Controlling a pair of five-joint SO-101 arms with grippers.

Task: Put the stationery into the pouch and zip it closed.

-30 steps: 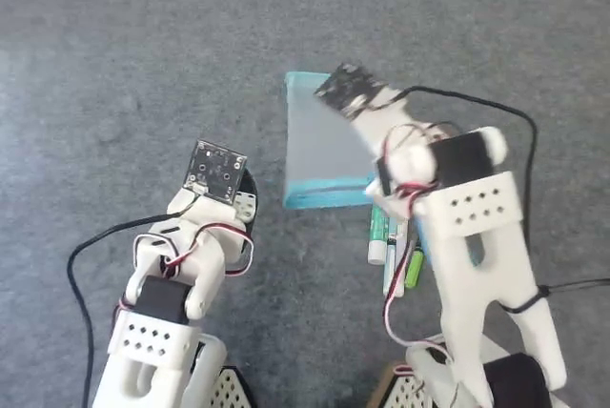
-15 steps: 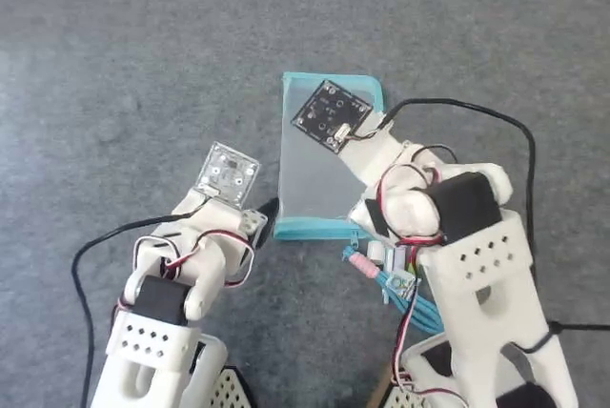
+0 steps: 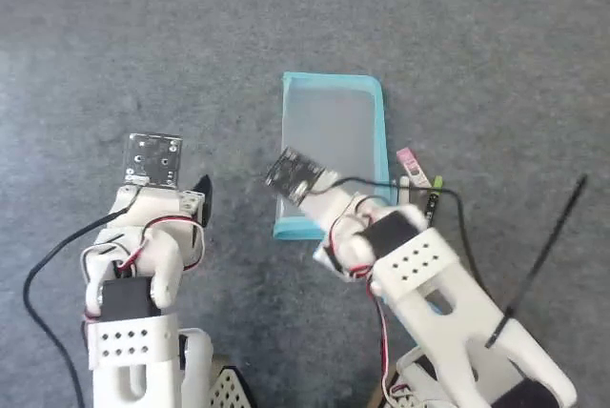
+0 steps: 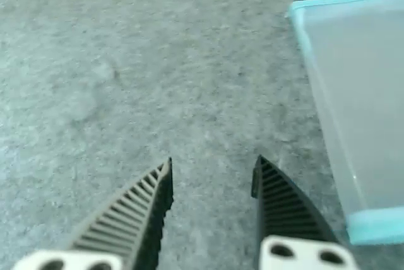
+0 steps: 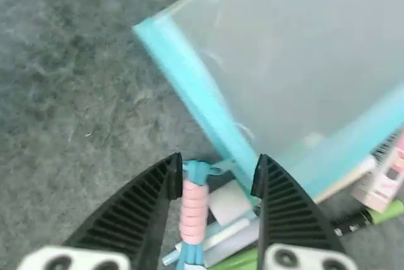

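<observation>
The translucent pouch point(image 3: 329, 136) with teal edging lies flat in the middle of the grey mat. Stationery point(image 3: 416, 179), a pink piece, a green pen and a black pen, lies by its right edge. My right gripper point(image 5: 219, 159) stands open over the pouch's point(image 5: 297, 74) near teal edge. A pink beaded piece on a teal cord point(image 5: 194, 199) lies between its fingers, untouched, with white and light blue pieces point(image 5: 227, 205) beside it. My left gripper point(image 4: 213, 161) hangs open over bare mat, left of the pouch point(image 4: 353, 93).
Grey mat point(image 3: 114, 65) stretches to the left of and beyond the pouch. The right arm's body point(image 3: 429, 284) covers the mat near the pouch's front right corner. A black cable point(image 3: 543, 255) runs along the right.
My right arm pulled back from over the pouch to its near edge. My left arm swung left, away from the pouch. The stationery beside the pouch is now uncovered.
</observation>
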